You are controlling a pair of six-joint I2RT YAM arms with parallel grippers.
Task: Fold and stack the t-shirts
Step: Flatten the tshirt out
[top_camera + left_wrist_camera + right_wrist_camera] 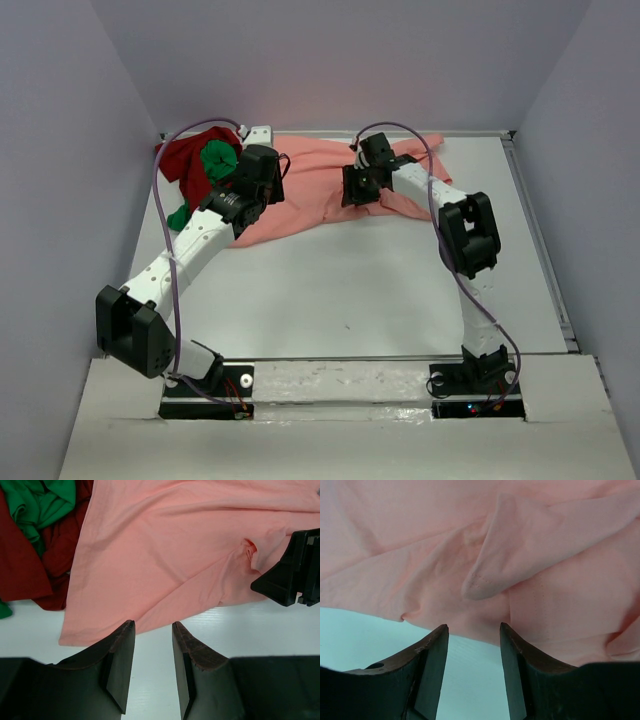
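salmon-pink t-shirt (320, 190) spread at the worktop's (350, 290) far side; dark red t-shirt (180, 160) and bright green t-shirt (215, 160) heaped leftward. left jaws, right jaws: parted, empty (over its near hem). we risk pinching bunched folds, dragging it crooked.

Both arms reach toward the table's (330, 300) far edge.
The left gripper (152, 630) and right gripper (472, 630) tilt downward, jaws standing apart.

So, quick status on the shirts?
Left gripper, right gripper open, empty, at near edge of pink shirt. Shirt unfolded. Red shirt, green shirt bunched beside it.
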